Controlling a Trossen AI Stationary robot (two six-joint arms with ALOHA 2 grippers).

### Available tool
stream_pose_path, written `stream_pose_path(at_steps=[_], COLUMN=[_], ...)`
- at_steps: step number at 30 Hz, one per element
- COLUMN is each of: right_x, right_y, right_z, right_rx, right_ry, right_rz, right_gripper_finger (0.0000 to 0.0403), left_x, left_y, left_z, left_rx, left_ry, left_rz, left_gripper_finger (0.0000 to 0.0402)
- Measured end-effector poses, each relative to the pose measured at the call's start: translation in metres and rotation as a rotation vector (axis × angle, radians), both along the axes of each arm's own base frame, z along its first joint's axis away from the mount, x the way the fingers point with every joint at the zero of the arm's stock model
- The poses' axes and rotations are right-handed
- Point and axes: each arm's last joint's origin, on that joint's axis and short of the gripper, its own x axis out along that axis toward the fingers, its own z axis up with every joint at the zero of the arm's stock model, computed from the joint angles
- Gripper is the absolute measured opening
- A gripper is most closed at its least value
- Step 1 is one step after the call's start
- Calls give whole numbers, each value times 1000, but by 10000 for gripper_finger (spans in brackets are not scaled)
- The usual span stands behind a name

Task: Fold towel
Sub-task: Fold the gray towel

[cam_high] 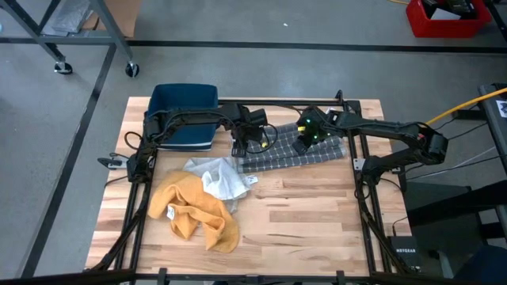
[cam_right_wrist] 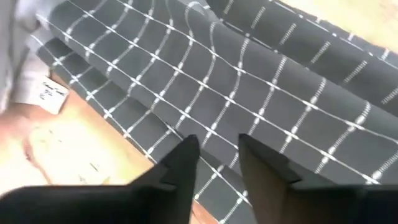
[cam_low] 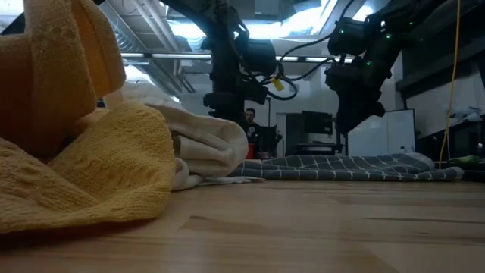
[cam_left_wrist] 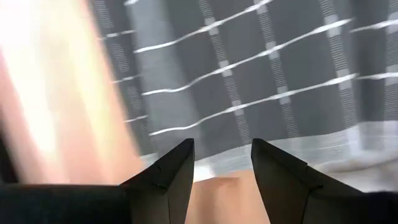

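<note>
The grey towel with white checks (cam_high: 293, 152) lies folded in a strip on the wooden table (cam_high: 317, 222), toward its far edge; the low view shows the towel (cam_low: 348, 167) lying flat. My left gripper (cam_left_wrist: 222, 146) hangs open above the towel's left end (cam_high: 255, 142), its fingers pointing down with nothing between them. My right gripper (cam_right_wrist: 217, 140) is open too. It slants down over the towel's right part (cam_high: 305, 142) and stands clear of the cloth in the low view (cam_low: 348, 125).
A crumpled yellow towel (cam_high: 194, 210) and a white cloth (cam_high: 218, 178) lie at the near left of the grey towel. A blue bin (cam_high: 184, 115) stands at the far left corner. Bare wood lies to the near right.
</note>
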Motion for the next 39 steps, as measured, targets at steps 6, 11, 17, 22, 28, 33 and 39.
stream_pose_path(at_steps=[6, 11, 17, 22, 28, 33, 39], right_x=[11, 28, 50, 70, 92, 106, 118], right_y=[7, 36, 68, 82, 89, 94, 98], right_z=[5, 9, 6, -13, -42, -66, -82], right_rx=[26, -77, -307, -386, -416, -425, -497], right_ry=[-110, -167, -186, -164, -162, -172, -134], right_rz=[83, 265, 457, 535, 542, 553, 555], right_gripper_finger=[211, 228, 223, 223, 222, 222, 222], left_x=[2, -7, -22, -25, -25, -23, -23], left_y=[31, 62, 86, 93, 94, 95, 95], left_z=[3, 5, 3, 0, -4, -9, -12], left_rx=[86, 81, -77, -122, -154, -152, -158], left_ry=[-121, -182, -228, -242, -240, -230, -224], left_rz=[119, 213, 247, 218, 161, 136, 137], left_gripper_finger=[153, 153, 153, 153, 153, 153, 153])
